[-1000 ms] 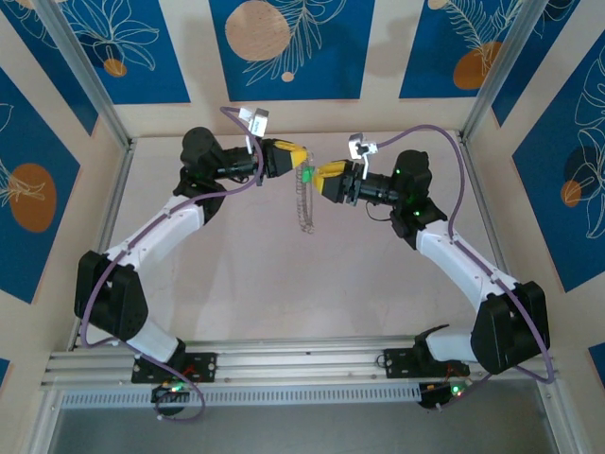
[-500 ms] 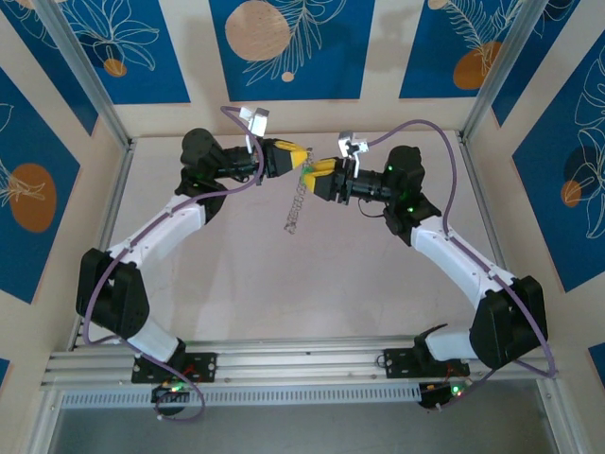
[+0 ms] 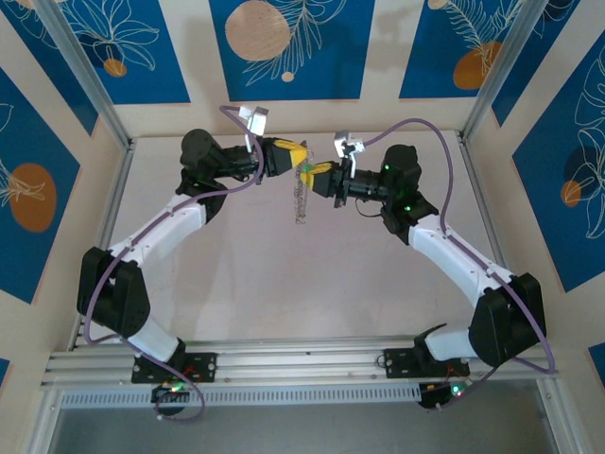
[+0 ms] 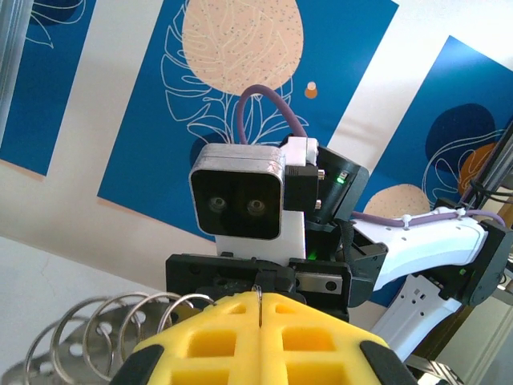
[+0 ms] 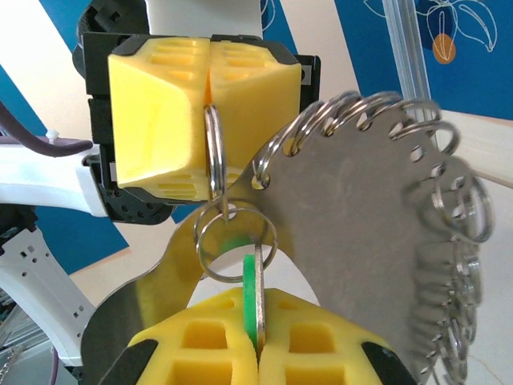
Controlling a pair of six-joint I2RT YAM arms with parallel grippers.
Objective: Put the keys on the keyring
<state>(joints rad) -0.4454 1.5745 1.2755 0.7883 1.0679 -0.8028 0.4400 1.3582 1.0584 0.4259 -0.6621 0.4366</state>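
while left fingers [image 5: 160, 112] pinch the silver keyring [image 5: 213, 160], right fingers [image 5: 200, 349] clamp the green key [image 5: 250, 297].

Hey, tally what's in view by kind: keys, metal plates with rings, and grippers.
green key: 1
ring-edged metal plate: 1
grippers: 2, left gripper and right gripper
Total: 4

A robot lab cell: aluminium frame [image 3: 302, 364], blue leaf-print panels [image 3: 321, 57].
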